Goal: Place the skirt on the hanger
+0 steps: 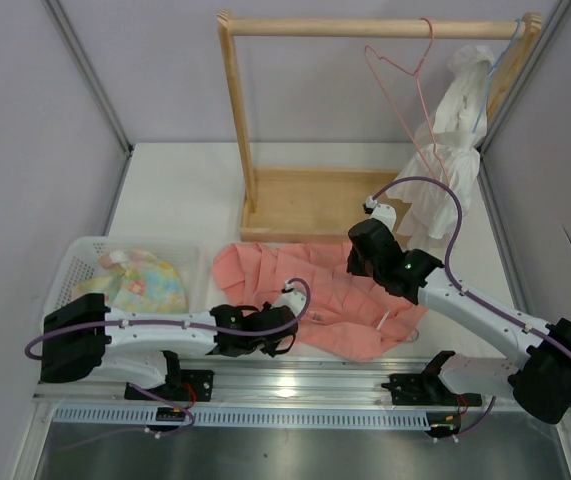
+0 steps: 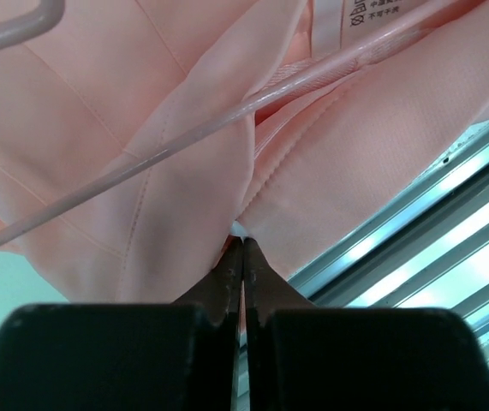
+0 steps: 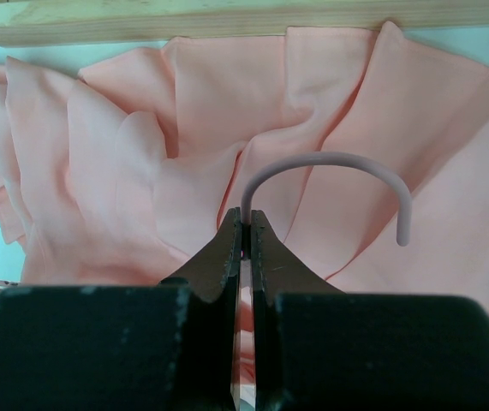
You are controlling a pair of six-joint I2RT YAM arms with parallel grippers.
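Clearly, the right gripper (image 3: 244, 224) is clenched on the hanger (image 3: 330, 159). Its jaws are pressed together on the pink wire's neck, and the hook curls up just ahead of the fingertips and bends down to their right. Beneath and ahead of this gripper the skirt (image 3: 227, 103) lies in soft salmon folds, reaching as far as the base board of the wooden rack (image 1: 365, 27).

The left gripper (image 2: 242, 244) is also clamped tight, pinching an edge of the skirt (image 2: 141, 103) at its fingertips. A stretch of the hanger's wire (image 2: 184, 141) runs across the cloth just ahead of it, slanting up to the right, with a sewn label beyond.

From above, the skirt (image 1: 315, 300) is spread on the worktop (image 1: 175, 190) between the two grippers, the left gripper (image 1: 277, 325) at its near edge and the right gripper (image 1: 365, 255) at its far side. Beyond the right gripper, a second pink hanger (image 1: 406, 72) and a white garment (image 1: 455, 140) hang from the rack. To the left of the left gripper sits a basket (image 1: 85, 245) holding a patterned cloth (image 1: 145, 285).
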